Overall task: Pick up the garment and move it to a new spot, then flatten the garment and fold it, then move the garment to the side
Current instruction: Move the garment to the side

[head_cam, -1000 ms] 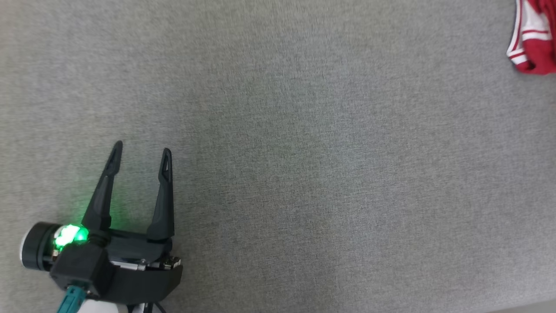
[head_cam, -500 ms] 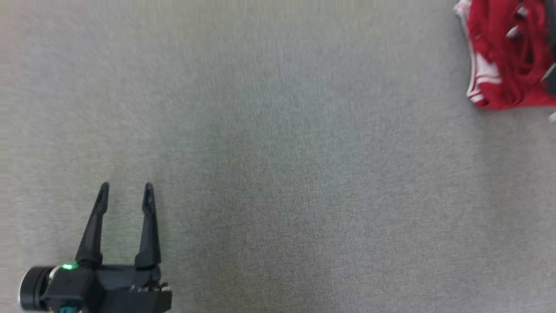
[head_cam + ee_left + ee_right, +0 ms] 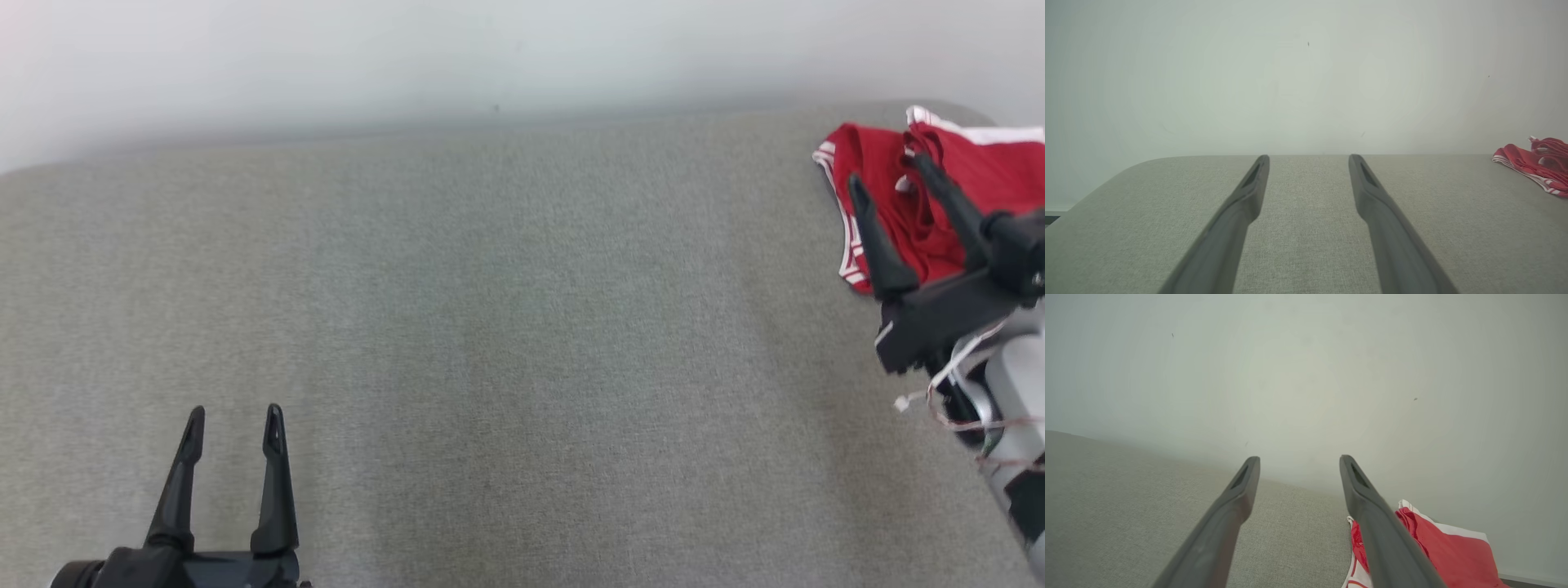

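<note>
**Head view.** We are now looking higher than a second ago. The camera is tilting up, so the pale wall [image 3: 490, 57] is coming in at the top and the far edge of the desk [image 3: 522, 327] is showing. This is a move of the camera, not of the things.

The garment [image 3: 980, 171], red with white trim, is lying crumpled at the far right corner of the desk, and we are seeing more of it than before. The right tool [image 3: 887, 170] is now appearing in the picture. Its two fingers are standing apart and pointing toward the garment, and from here we cannot tell whether they are touching the cloth. The left tool [image 3: 235, 412] is sitting at the lower left, also spread wide and holding nothing, well apart from the garment.

**Left wrist view.** The left tool [image 3: 1309, 157] is pointing over the bare desk [image 3: 1306, 228] toward the wall, with nothing between its fingers. The garment [image 3: 1531, 163] is lying far off at the right edge.

**Right wrist view.** The right tool [image 3: 1299, 458] is standing open and empty. The garment [image 3: 1445, 555] is lying at the lower right, partly behind the right finger and close to the wall. The cloth is not between the fingers.

We are judging that the job is ending, with the garment already put at the side. The right arm is drawing back from the garment and nothing is gripped now. The tool is probably only needing to go on drawing back, leaving the cloth where it lies.
</note>
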Motion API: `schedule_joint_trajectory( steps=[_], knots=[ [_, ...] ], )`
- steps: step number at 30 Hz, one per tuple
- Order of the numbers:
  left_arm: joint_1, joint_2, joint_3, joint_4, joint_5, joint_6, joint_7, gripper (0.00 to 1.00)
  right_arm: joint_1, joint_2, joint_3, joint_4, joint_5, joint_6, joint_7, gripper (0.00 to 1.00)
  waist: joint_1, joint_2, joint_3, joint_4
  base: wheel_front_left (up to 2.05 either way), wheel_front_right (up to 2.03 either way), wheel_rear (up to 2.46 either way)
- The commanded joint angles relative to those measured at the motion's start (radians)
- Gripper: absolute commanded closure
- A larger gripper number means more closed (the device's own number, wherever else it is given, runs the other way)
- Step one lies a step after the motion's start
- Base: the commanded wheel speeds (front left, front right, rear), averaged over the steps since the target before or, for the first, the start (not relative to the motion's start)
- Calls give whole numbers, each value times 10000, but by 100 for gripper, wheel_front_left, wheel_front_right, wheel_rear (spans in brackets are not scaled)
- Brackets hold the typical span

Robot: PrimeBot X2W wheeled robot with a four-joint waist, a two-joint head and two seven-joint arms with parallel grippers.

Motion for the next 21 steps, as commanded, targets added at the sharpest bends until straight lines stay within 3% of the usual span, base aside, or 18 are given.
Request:
schedule_joint_trajectory(
  steps=[1, 21],
  knots=[
    [190, -45, 12, 67, -58, -13, -27, 0, 417, 103, -176, -181, -93, -25, -37, 0, 3, 1, -572, 382, 0, 0, 0],
    [514, -175, 215, 547, -135, -89, -27, 0, 5525, 2144, -3446, -4156, -1085, -25, 671, 0, 3, 1, -1351, 593, 0, 0, 0]
  ],
)
